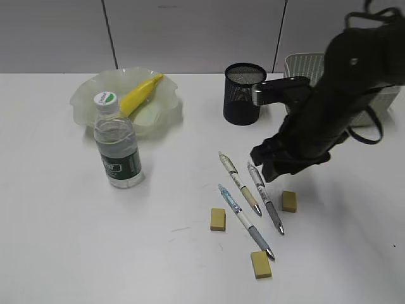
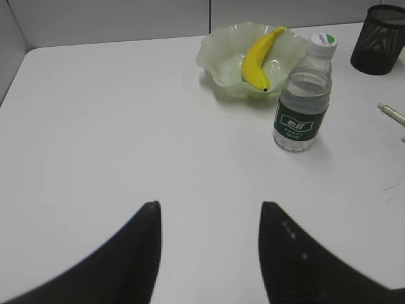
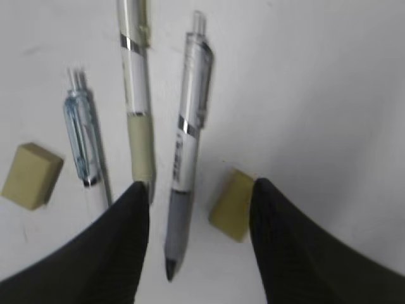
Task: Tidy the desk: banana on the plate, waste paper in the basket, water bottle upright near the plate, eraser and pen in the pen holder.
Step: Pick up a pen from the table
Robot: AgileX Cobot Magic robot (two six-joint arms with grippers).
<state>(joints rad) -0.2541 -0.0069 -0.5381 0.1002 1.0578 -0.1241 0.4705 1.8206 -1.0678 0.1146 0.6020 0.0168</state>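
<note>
The banana [image 1: 140, 94] lies in the pale green plate [image 1: 85, 95]. The water bottle [image 1: 117, 144] stands upright in front of the plate. Three pens [image 1: 237, 182] [image 1: 264, 197] [image 1: 245, 221] and three yellow erasers [image 1: 218, 219] [image 1: 289, 201] [image 1: 261, 264] lie on the table. My right gripper [image 3: 197, 190] is open above the grey-tipped pen [image 3: 186, 145], with one eraser [image 3: 231, 204] by its right finger. The black mesh pen holder [image 1: 243, 93] stands behind. My left gripper [image 2: 210, 212] is open and empty over bare table. No waste paper shows.
A grey-green basket [image 1: 304, 63] with small holes stands at the back right, partly hidden by my right arm [image 1: 335, 101]. The plate [image 2: 221, 54], the bottle [image 2: 305, 101] and the pen holder [image 2: 380, 38] also show in the left wrist view.
</note>
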